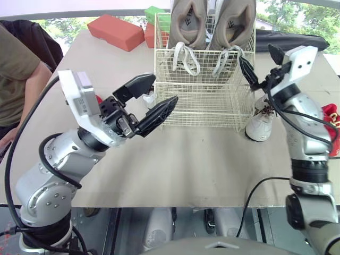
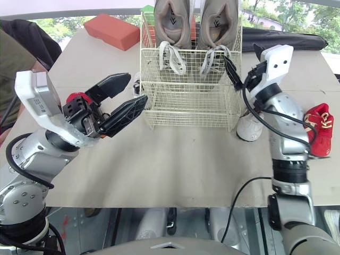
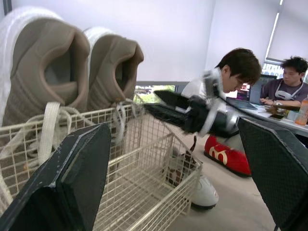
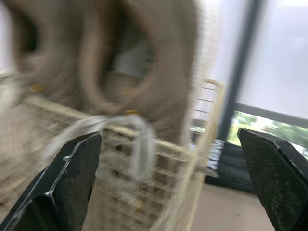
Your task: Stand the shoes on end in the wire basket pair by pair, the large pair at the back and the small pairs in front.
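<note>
From the left eye, the large pair [image 1: 212,24] of tan shoes already stands on end at the back of the wire basket [image 1: 204,106], laces spilling over the wire, while the front compartment holds nothing, so by my reading the first step is done and the small pairs are all left to do. The left gripper [image 1: 162,90] hovers with its claw wide and empty, just beside the basket's left front corner. The right gripper [image 1: 256,54] is also spread wide and holds nothing, up near the basket's right rim. A small white shoe [image 1: 260,125] stands on the table [image 1: 186,170] just beside the basket's right side. From the right eye, a small red shoe [image 2: 319,127] lies on the robot's far right, a second red shoe [image 2: 78,98] peeps out behind the left claw, and what looks like a second white shoe [image 2: 137,84] sits against the basket's left side. The left wrist view confirms the bare front of the basket, with the white and red shoes outside it beyond the far wall and two people [image 3: 269,82] seated at a desk behind. The right wrist view, blurred, looks between two wide-set fingers at the heel and lace of a large shoe over the basket rim
</note>
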Robot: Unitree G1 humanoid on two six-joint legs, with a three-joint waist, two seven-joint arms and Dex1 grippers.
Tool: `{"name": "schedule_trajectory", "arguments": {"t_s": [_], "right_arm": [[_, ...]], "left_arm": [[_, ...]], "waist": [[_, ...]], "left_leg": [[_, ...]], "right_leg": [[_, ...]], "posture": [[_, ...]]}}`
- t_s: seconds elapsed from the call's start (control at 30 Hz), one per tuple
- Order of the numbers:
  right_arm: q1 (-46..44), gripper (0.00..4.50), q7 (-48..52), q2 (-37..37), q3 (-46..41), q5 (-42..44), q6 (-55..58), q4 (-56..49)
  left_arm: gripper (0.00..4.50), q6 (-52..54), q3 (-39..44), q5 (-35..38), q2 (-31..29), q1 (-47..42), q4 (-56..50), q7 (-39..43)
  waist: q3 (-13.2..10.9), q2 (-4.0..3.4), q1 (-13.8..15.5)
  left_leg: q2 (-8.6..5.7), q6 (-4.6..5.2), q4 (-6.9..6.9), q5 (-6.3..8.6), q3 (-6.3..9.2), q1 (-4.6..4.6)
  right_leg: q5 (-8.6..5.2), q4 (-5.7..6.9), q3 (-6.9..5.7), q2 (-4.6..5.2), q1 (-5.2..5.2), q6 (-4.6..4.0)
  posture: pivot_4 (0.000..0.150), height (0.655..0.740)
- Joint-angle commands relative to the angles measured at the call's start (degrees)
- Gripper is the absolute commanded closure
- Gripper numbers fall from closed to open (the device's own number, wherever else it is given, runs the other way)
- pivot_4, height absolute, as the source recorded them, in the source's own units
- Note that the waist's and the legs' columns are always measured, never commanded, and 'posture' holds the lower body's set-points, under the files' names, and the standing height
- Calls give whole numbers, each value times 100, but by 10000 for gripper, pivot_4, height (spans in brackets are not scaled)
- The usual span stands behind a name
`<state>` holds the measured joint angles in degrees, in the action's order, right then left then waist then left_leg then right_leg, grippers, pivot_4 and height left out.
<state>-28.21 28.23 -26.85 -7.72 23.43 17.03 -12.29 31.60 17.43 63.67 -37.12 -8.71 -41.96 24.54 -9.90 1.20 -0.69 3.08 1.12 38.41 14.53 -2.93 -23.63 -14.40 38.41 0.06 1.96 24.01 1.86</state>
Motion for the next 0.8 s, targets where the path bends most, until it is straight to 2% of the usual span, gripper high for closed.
{"name": "schedule_trajectory", "arguments": {"t_s": [0.03, 0.13, 0.27, 0.37, 0.53, 0.67, 0.8], "right_arm": [[476, 538, 797, -549, -314, 869, 456, -1108], [1141, 538, 1311, -1156, -558, 1577, 1076, -1763], [1904, 538, 1589, -1663, -889, 2057, 1438, -2312], [2771, 538, 1983, -1932, -1213, 2219, 1437, -2768], [3304, 538, 1972, -1785, -1339, 2102, 1017, -3279], [3422, 538, 1731, -1797, -1366, 2260, 1112, -3640], [3561, 538, 1455, -1794, -1429, 2299, 1162, -3901]], "left_arm": [[0, -23, 173, -85, -36, 203, 108, -54], [0, 10, 373, -112, -78, 493, 260, -81], [0, 211, 723, -103, -176, 885, 567, -290], [0, 480, 582, -665, -293, 821, 879, -880], [0, 801, -73, -1420, -313, 331, 1369, -1125], [0, 954, -571, -1794, 22, -461, 2051, -1210], [0, 899, -1119, -2559, 416, -1300, 3004, -1358]], "waist": [[0, 0, 5], [-1, 1, 1], [-1, 4, 3], [-1, 5, 35], [1, 9, 118], [3, 12, 153], [4, 16, 159]], "left_leg": [[0, 0, -1, 0, 2, -3], [2, 1, -2, 0, 5, -9], [8, 1, -5, 1, 11, -6], [3, 2, -5, 1, 15, -1], [-3, 2, 1, 1, 18, 1], [-5, 1, 3, 1, 17, 1], [-13, 1, 3, 1, 19, -4]], "right_leg": [[0, -6, -2, 0, 0, 0], [0, -15, -6, 2, -1, 0], [0, -36, -11, 2, -16, 0], [-1, -41, -22, 2, -25, 1], [-1, -43, -32, 0, -31, 2], [0, -42, -31, 0, -32, 3], [1, -43, -37, 2, -32, 2]], "posture": [[1500, 7400], [1500, 7400], [1500, 7400], [1500, 7400], [1500, 7400], [1500, 7400], [1500, 7400]]}}
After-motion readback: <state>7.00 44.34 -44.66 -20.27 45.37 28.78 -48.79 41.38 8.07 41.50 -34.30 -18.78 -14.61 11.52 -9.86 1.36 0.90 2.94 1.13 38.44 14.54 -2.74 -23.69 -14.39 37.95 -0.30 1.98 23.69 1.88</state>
